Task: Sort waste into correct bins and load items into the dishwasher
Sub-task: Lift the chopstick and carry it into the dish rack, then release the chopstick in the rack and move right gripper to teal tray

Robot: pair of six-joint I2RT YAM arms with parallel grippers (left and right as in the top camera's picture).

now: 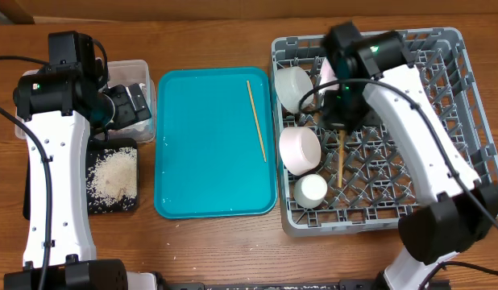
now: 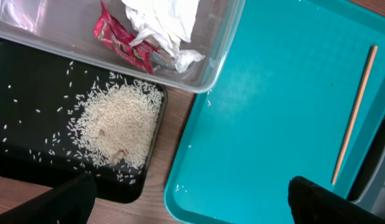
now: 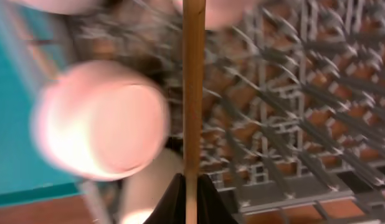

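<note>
My right tool clamps a wooden chopstick over the grey dish rack; my left tool stands apart.

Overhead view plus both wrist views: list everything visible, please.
clear tub: one, clear, table's far left
napkin: one, white, crumpled, in the tub
wrapper: one, red and silver, in the tub
black tray: one, black, beside the tub
rice: loose pile, white, on the black tray
teal tray: one, teal, centre
chopsticks: two, wooden; one on the teal tray, one over the rack
dish rack: one, grey, right
bowls: two, white, rack's left side
cup: one, white, rack's near-left corner
table: one, brown wood
left hand: open, empty
right hand: shut on a chopstick
</note>
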